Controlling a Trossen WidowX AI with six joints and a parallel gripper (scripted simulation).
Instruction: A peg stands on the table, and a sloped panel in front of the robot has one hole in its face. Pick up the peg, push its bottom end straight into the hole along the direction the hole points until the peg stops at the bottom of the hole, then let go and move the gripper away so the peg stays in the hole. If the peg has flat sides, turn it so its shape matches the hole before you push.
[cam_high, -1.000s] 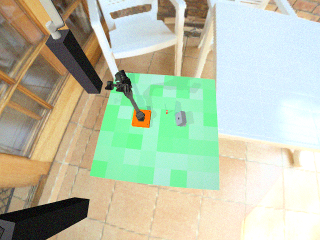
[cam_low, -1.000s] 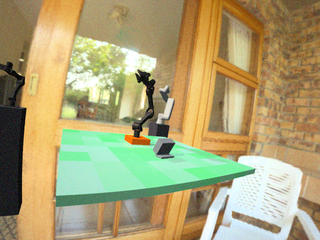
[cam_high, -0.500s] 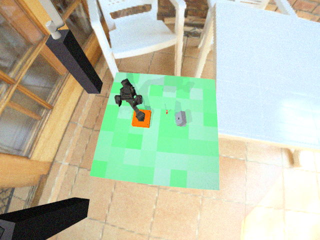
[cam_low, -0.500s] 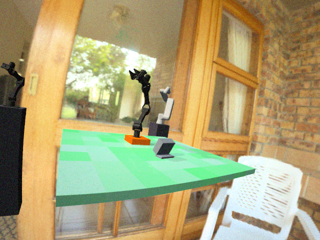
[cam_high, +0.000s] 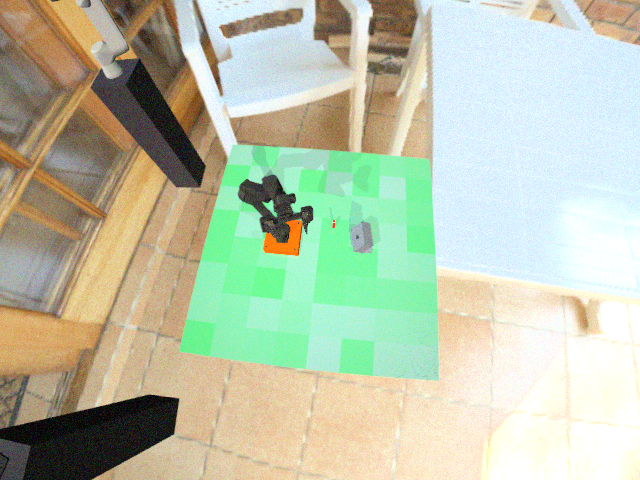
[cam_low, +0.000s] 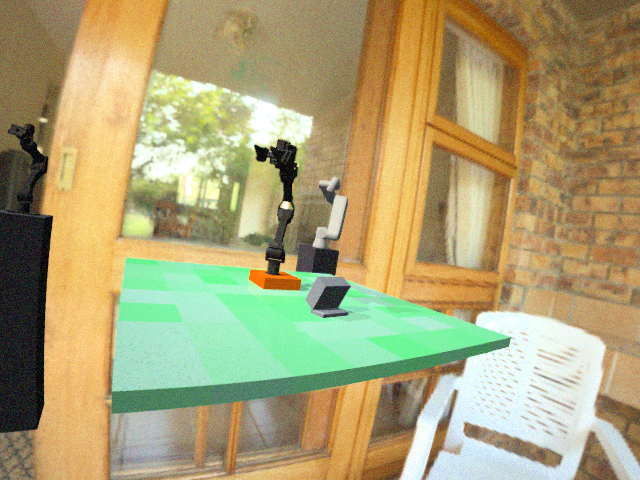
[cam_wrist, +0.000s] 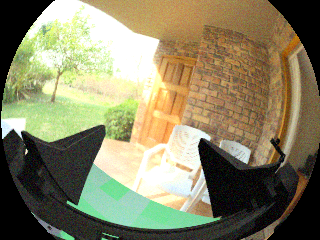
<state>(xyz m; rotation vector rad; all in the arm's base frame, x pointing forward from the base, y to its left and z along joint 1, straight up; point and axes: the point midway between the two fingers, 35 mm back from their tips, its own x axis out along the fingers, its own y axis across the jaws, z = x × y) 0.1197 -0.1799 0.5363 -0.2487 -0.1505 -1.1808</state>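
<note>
A small red-and-white peg (cam_high: 333, 223) stands on the green table, between the orange base plate and the panel block. It cannot be made out in the exterior view. The grey sloped panel block (cam_high: 365, 238) (cam_low: 330, 294) has one dark hole (cam_high: 357, 237) in the face towards the robot. The hole's shape is too small to tell. My gripper (cam_wrist: 152, 136) is open, with nothing between its wide-spread dark fingers. It is high above the table, well above peg and block, and faces outward roughly level. Neither peg nor panel shows in the wrist view.
The arm stands on an orange base plate (cam_high: 282, 248) (cam_low: 281, 283) on the green table (cam_high: 279, 315) (cam_low: 232, 356). White chairs (cam_high: 284, 67) (cam_wrist: 182, 145) and a large pale table (cam_high: 532, 129) stand beyond its edges. Dark pedestals (cam_high: 149, 124) (cam_low: 23, 320) stand off the table.
</note>
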